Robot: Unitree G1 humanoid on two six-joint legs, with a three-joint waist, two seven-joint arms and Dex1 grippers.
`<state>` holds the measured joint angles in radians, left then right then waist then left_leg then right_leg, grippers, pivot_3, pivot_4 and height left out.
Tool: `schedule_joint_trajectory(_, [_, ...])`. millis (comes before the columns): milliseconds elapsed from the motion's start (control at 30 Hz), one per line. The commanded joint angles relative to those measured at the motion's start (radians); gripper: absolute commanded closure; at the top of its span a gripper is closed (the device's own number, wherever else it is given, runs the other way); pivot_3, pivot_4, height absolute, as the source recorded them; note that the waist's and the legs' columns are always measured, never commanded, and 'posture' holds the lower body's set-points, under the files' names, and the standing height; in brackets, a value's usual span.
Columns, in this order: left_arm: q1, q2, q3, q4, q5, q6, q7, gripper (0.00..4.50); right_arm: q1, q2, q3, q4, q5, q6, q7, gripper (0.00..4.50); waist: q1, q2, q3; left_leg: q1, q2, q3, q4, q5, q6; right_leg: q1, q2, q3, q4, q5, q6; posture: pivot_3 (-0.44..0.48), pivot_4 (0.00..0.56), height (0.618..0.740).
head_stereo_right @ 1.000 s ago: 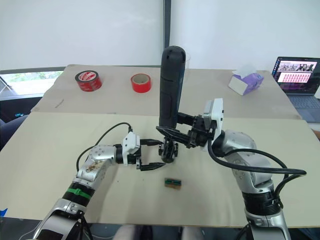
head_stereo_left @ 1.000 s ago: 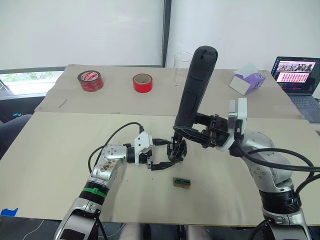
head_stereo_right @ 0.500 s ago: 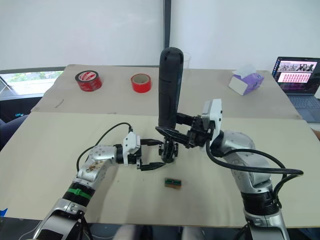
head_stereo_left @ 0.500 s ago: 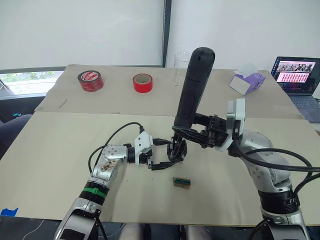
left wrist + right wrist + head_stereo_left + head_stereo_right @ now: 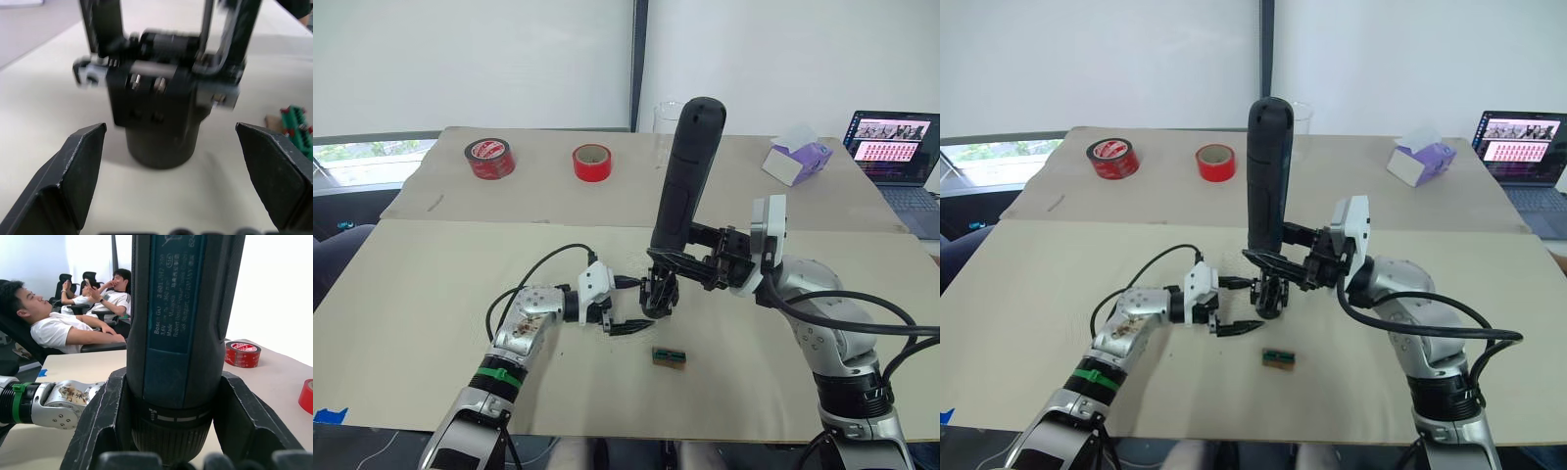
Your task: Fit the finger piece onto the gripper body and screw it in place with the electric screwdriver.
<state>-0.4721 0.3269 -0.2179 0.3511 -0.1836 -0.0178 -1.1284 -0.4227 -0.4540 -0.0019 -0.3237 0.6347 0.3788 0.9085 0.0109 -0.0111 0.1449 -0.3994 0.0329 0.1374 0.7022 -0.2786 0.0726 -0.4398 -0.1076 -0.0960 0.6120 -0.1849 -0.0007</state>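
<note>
While the right tool (image 5: pixel 1278 262) clamps the electric screwdriver (image 5: pixel 1266 171), the gripper body (image 5: pixel 159 117) stands between the spread left tool (image 5: pixel 171 161).

Matt plastics and bare metal on a dull, paper-like table cover.
Electric screwdriver (image 5: pixel 181 333): matt black plastic with a smooth teal label panel, thin shiny metal bit. Gripper body (image 5: pixel 156 115): matt black plastic, small bright metal screws. Left gripper (image 5: pixel 171 181) fingers (image 5: pixel 78 166): matt black, faintly grainy. Tape rolls (image 5: pixel 490 158): glossy red. Table cover (image 5: pixel 431 284): smooth matt beige.
</note>
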Motion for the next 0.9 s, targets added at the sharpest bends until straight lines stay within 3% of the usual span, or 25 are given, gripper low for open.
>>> schedule_joint_trajectory(33, [-0.03, -0.009, -0.004, 0.016, 0.007, -0.016, 0.0, 0.0, -0.034, 0.007, -0.016, -0.023, 0.011, -0.028, 0.002, 2.59, 0.0, 0.0, 0.0, 0.0, 0.0, 0.0, 0.0, 0.0, 0.0, 0.0, 0.0, 0.0, 0.0, 0.0, 0.0, 0.0, 0.15, 0.74])
schedule_joint_trajectory(867, [-0.133, -0.118, -0.023, 0.245, 0.052, -0.112, -0.021, 0.0, -0.026, 0.004, -0.013, -0.037, 0.001, -0.022, -0.008, 2.59, 0.001, 0.0, 0.0, 0.0, 0.0, 0.0, 0.0, -0.001, 0.001, 0.0, 0.0, 0.0, 0.0, 0.0, 0.0, 0.0, 0.15, 0.74])
schedule_joint_trajectory(900, [-0.133, -0.119, -0.024, 0.248, 0.054, -0.115, -0.022, 0.26, -0.026, 0.003, -0.013, -0.036, 0.0, -0.022, -0.008, 2.59, 0.001, 0.0, 0.0, 0.0, 0.0, 0.0, 0.0, -0.001, 0.001, 0.0, 0.0, 0.0, 0.0, 0.0, 0.0, 0.0, 0.15, 0.74])
